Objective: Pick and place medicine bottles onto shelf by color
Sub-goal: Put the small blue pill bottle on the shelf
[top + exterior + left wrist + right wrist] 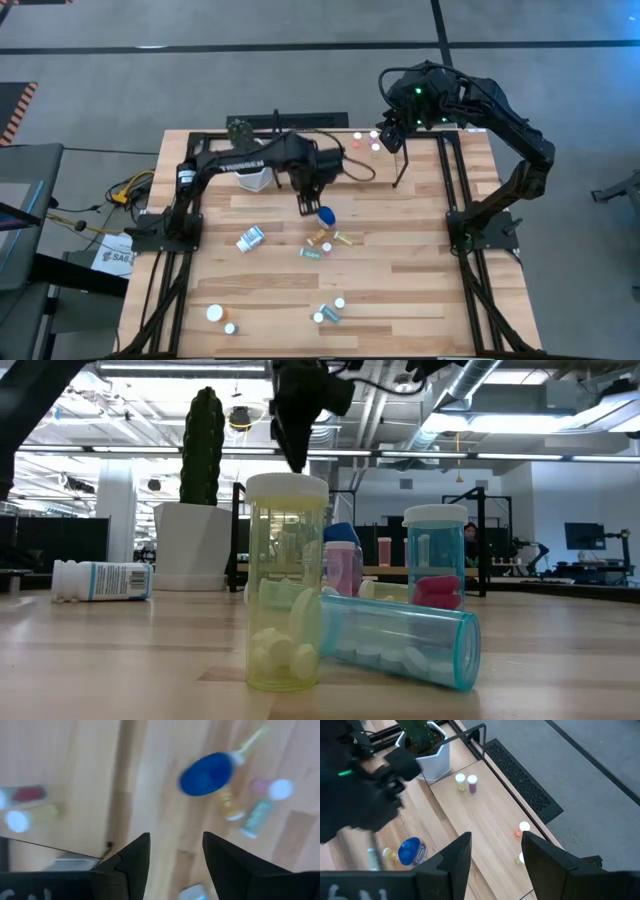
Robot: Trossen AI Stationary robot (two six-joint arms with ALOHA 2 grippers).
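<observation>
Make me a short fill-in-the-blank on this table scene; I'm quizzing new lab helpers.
1. The left gripper hangs with open, empty jaws just above the rounded ____ bottle.
2. The white pot holds a green ____.
3. In the low view, the teal bottle at the front lies on its ____.
4. The right gripper, over the shelf, holds ____.

Missing words: blue; cactus; side; nothing

Blue bottle blurred in left wrist view; small bottles beside it indistinct. Cactus cut by frame edge.
</observation>
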